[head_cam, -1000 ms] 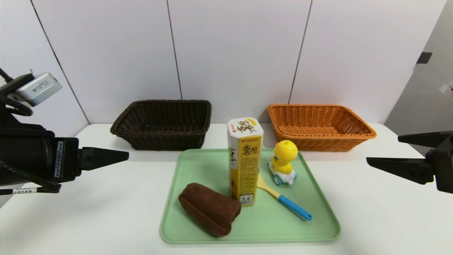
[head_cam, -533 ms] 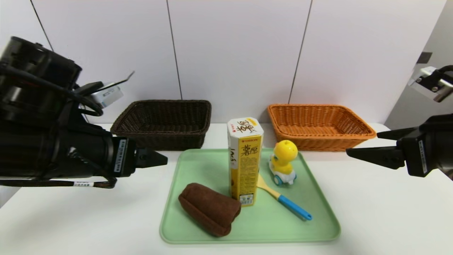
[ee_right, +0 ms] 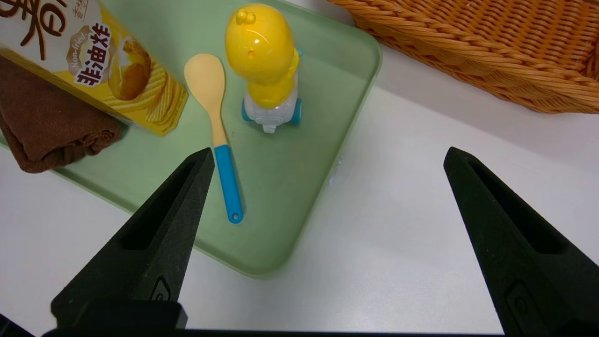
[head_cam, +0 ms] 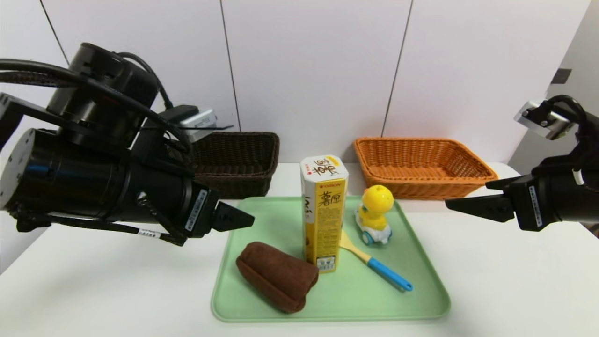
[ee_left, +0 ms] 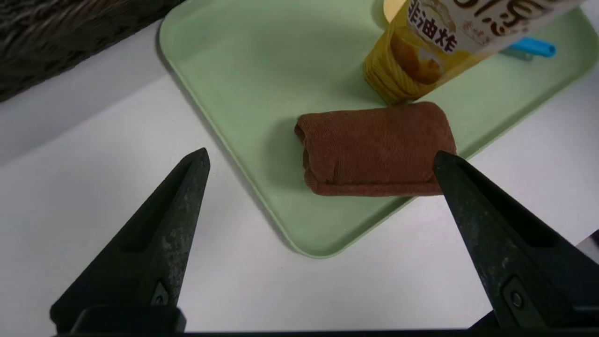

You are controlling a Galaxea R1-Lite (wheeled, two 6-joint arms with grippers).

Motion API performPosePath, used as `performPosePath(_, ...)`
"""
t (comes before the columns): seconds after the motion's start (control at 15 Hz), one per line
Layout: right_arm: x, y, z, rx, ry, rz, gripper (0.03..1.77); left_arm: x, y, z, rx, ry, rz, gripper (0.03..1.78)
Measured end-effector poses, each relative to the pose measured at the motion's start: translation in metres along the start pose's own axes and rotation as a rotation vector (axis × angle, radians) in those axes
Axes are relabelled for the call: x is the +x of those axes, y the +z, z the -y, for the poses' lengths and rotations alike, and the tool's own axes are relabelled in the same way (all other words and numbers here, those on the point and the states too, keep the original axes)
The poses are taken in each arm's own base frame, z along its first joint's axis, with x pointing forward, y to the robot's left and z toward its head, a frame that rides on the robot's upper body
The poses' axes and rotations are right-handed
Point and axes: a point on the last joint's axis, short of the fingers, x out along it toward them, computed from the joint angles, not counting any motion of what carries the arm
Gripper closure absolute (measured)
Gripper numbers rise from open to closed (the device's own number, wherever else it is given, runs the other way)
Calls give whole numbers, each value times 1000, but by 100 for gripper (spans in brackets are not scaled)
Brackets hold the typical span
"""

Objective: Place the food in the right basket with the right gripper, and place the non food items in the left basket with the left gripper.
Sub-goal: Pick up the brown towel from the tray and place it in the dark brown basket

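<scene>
Flanking one green tray (head_cam: 421, 299), two hands (left hand (ee_left: 320, 159), right hand (ee_right: 327, 157)) spread empty, two baskets behind.

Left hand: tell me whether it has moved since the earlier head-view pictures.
Yes. The left hand has moved toward the centre, from well short of the green tray to its near-left corner, jaws open.

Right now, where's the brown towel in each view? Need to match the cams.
Head view: rolled brown towel lies at the near left of the green tray, beside the snack carton.
Left wrist view: towel mid-frame, between the open left gripper fingers.
Right wrist view: one end only, at the frame edge under the carton.
Shared landmark: the snack carton.
</scene>
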Motion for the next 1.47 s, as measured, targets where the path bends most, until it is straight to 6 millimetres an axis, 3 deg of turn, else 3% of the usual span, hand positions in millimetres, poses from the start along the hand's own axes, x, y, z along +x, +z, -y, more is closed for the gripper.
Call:
performPosePath(0.4, 4, -2, 0, 8, 33, -20, 10, 22, -4, -6, 432, -97, -77, 12)
performPosePath(0.87, 2, -4, -1, 10, 56, -19, 10, 21, -7, -8, 830, -315, -126, 12)
performPosePath(1.0, 1, -4, -2, 10, 60, -15, 10, 29, -6, -8, 948, -362, -110, 12)
performPosePath(1.47, -2, -1, -3, 4, 62, 0, 10, 72, 1, 7, 1047, -453, -137, 12)
